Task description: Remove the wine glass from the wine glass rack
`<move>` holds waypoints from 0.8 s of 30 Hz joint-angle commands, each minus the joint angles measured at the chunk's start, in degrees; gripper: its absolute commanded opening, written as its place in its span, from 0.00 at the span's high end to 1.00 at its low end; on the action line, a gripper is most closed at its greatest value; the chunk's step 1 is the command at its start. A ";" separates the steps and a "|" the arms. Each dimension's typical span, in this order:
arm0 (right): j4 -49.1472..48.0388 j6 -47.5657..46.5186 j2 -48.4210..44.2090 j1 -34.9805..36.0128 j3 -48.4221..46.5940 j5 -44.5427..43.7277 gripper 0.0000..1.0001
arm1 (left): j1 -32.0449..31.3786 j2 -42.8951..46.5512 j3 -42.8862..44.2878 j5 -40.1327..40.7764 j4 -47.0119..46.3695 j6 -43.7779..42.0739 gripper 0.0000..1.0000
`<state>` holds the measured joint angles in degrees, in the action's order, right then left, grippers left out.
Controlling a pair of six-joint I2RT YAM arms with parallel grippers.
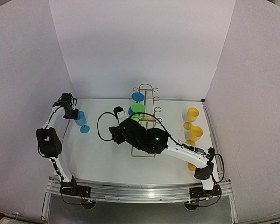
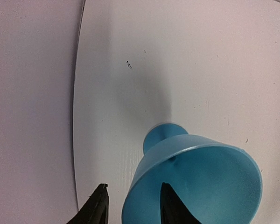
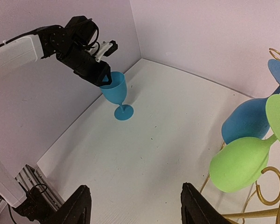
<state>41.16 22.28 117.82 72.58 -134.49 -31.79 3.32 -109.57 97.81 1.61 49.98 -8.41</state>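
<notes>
A blue wine glass (image 1: 80, 119) stands upright on the table at the far left, its foot (image 3: 123, 112) flat on the surface. My left gripper (image 2: 133, 205) is open at its rim: one finger (image 2: 170, 207) is inside the bowl and the other (image 2: 97, 207) is outside, clear of the wall. The gold wine glass rack (image 1: 148, 122) stands mid-table. A green glass (image 3: 240, 163) and a darker blue one (image 3: 245, 122) hang upside down on it. My right gripper (image 3: 136, 198) is open and empty over bare table, left of the rack.
Three yellow glasses (image 1: 192, 115) stand along the right side of the table. White walls enclose the table on the left, back and right. The right arm (image 1: 149, 139) stretches across in front of the rack.
</notes>
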 commanded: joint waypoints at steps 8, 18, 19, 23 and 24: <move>-1.65 -1.90 -4.94 -0.19 0.78 -1.17 0.37 | -0.11 12.86 3.88 -5.35 -5.32 1.20 0.38; -1.60 5.62 -14.21 -7.63 8.49 5.85 0.40 | -9.81 25.53 1.72 -21.79 -4.36 3.70 0.38; -1.59 6.81 -14.85 -9.02 9.07 7.29 0.41 | -11.69 26.08 1.96 -22.11 -4.29 4.82 0.38; -1.06 9.04 -16.44 -13.72 10.48 8.60 0.43 | -15.67 25.89 4.79 -28.18 -4.71 17.05 0.35; -0.95 10.14 -16.68 -15.13 10.92 8.62 0.44 | -16.34 24.99 5.83 -28.76 -4.67 20.08 0.34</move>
<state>40.72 27.57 103.79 61.28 -124.93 -25.74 -11.42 -83.19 99.34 -20.20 45.36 -1.06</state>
